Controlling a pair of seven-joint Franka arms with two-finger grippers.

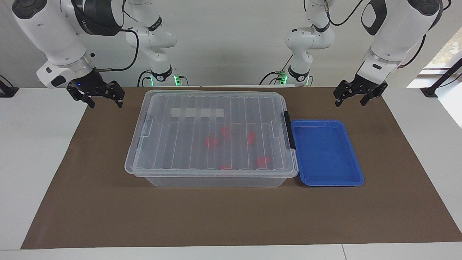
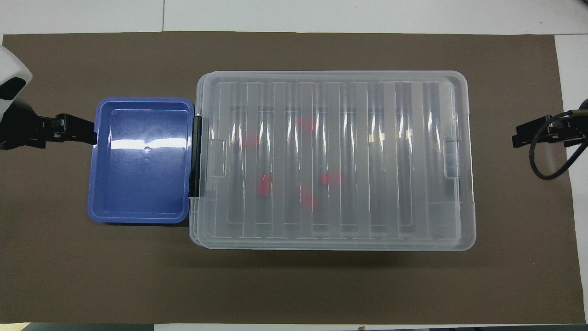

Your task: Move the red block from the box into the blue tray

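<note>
You have the box (image 1: 213, 139), a large clear plastic bin, sitting lengthwise in the middle of the worktop, its ribbed transparent lid (image 2: 333, 158) closed on top. Its black latch (image 1: 287, 130) is on the end toward the left arm's edge of the worktop. Through the lid you can see several small red blocks on the box floor; one plain, slightly oblong red block (image 2: 263, 185) lies toward the latch end. The blue tray (image 1: 326, 153), shallow with rounded corners and a raised rim, rests flat just beside the latch end, with nothing in it.
</note>
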